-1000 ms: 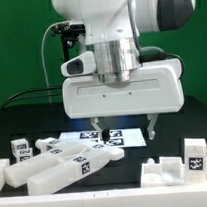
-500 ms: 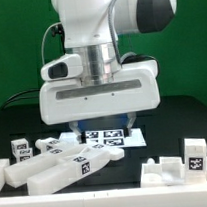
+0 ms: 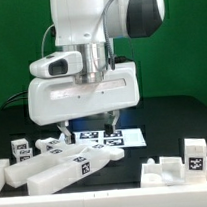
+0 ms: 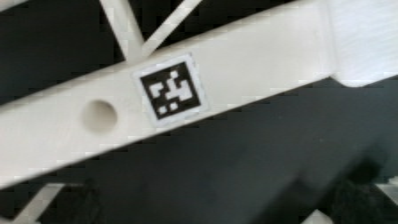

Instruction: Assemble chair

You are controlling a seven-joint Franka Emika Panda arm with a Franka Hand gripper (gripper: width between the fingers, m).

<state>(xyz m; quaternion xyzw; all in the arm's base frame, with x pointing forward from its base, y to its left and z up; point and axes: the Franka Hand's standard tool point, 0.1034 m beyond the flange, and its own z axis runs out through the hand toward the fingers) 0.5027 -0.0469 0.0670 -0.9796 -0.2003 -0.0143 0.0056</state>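
We see our gripper (image 3: 87, 125) open wide, nothing between its fingers. The white chair parts (image 3: 66, 167) lie below it toward the exterior view's left, and a tagged bar (image 4: 196, 80) crosses the wrist view.

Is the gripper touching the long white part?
Cannot tell. In the exterior view the open gripper hangs near the long part, but depth hides any gap.

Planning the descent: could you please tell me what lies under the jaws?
Bare black table; a long white chair part with a tag and a round hole lies beside the jaws. Anything beneath it is covered.
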